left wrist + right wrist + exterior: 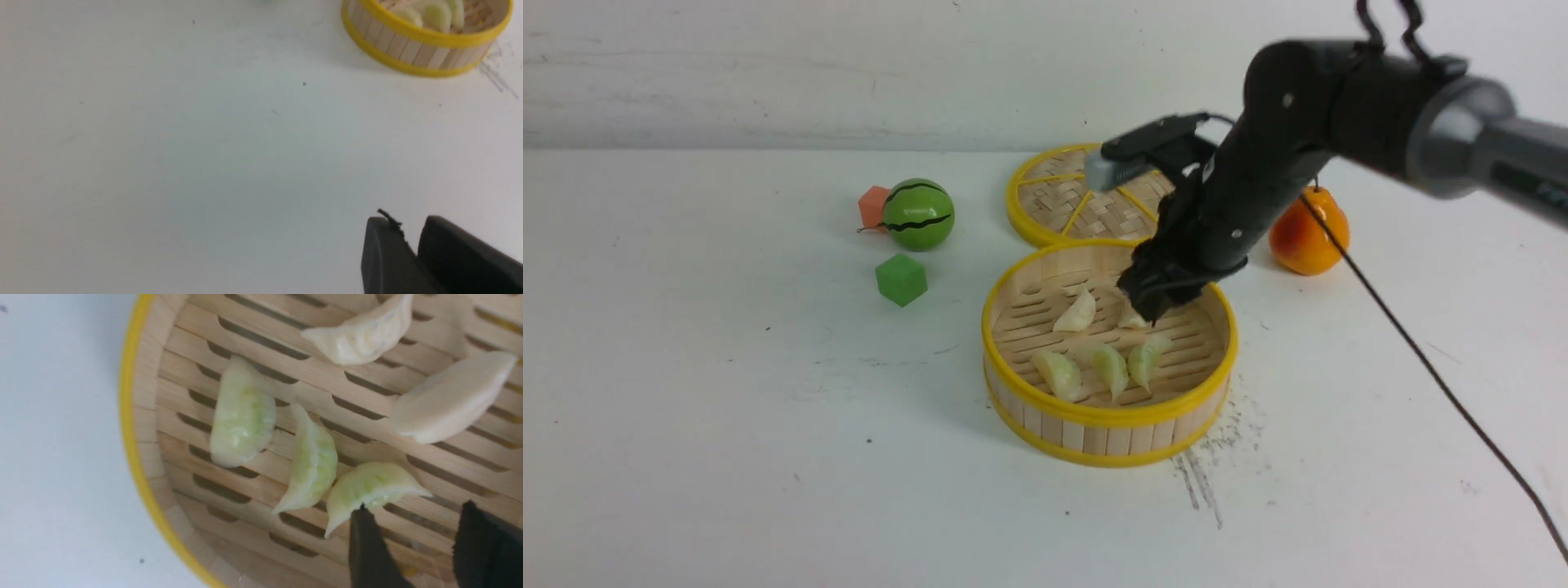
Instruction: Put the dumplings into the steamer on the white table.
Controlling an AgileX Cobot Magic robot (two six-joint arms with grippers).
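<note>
- Right claw [1152,317] hangs released and empty, above the steamer [1107,418].
- All five dumplings [312,457] lie on the slats below it.
- Left claw [410,232], partly open and empty, is well apart from the steamer over bare table [163,163].

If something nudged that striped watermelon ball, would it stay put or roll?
Probably rolls: the watermelon ball looks round and glossy. The red block beside it might stop it that way. Likely slippery to pinch, given its smooth curve.
</note>
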